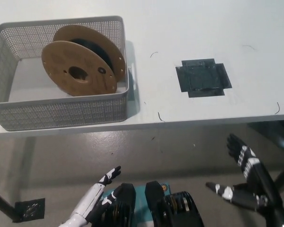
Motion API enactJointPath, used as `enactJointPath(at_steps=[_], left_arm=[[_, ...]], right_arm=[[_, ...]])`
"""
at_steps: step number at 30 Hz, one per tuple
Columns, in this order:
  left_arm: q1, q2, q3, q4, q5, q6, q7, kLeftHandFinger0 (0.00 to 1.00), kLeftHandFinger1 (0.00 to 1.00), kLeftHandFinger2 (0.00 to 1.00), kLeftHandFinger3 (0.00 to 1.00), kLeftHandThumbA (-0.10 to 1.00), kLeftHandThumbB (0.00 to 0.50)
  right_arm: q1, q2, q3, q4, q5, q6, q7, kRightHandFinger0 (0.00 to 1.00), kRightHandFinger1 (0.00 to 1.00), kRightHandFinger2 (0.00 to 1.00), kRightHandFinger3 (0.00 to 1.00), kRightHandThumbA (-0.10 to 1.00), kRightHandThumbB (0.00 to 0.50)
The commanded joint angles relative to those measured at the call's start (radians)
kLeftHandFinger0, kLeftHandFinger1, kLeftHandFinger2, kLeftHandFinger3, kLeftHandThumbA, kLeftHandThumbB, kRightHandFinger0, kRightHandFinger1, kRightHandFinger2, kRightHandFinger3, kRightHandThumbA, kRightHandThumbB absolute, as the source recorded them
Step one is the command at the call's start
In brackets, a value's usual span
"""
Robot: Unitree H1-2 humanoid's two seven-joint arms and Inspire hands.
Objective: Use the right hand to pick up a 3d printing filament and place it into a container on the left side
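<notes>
With filament spool (80,60) already upright inside mesh basket (61,113) on desk (189,28) left: right robot hand (244,182) empty, fingers spread, below desk edge; park clear. Left robot hand (99,189) low, idle, fingers apart.

there is a single view, from the robot's head, looking steeply down and forward. the white worktop (189,28) fills the upper half, its near edge crossing the picture just below the middle, with grey floor (132,156) beneath it. the view sits close above, so the worktop's far side is cut off.
</notes>
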Motion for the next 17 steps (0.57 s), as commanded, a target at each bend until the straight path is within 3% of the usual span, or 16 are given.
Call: enactJointPath(at_steps=[1,5,8,13,15,17], left_arm=[[-0.011,-0.013,0.032,-0.025,-0.044,-0.093,0.069,1.00,1.00,1.00,1.00,1.00,0.258],[-0.009,-0.016,0.031,-0.026,-0.038,-0.093,0.076,1.00,1.00,1.00,1.00,1.00,0.250],[0.000,-0.018,0.025,-0.030,-0.042,-0.093,0.077,1.00,1.00,1.00,1.00,1.00,0.245],[0.012,-0.022,0.017,-0.037,-0.048,-0.093,0.072,1.00,1.00,1.00,1.00,1.00,0.244],[0.008,-0.020,0.017,-0.036,-0.047,-0.093,0.077,1.00,1.00,1.00,1.00,1.00,0.243],[0.006,-0.017,0.017,-0.037,-0.045,-0.093,0.081,1.00,1.00,1.00,1.00,1.00,0.241]], right_arm=[[0.133,0.061,0.080,-0.202,0.049,-0.488,-0.055,1.00,1.00,1.00,1.00,1.00,0.218],[0.103,0.070,0.104,-0.023,-0.022,-0.494,-0.072,1.00,1.00,1.00,1.00,1.00,0.241],[0.050,0.073,0.117,0.102,-0.095,-0.494,-0.120,1.00,1.00,1.00,1.00,1.00,0.211],[-0.030,0.069,0.128,0.313,-0.125,-0.494,-0.157,1.00,1.00,1.00,1.00,1.00,0.206],[-0.049,0.079,0.124,0.360,-0.119,-0.467,-0.155,1.00,1.00,1.00,1.00,1.00,0.245],[-0.059,0.080,0.128,0.377,-0.112,-0.456,-0.154,1.00,1.00,1.00,1.00,1.00,0.231]])
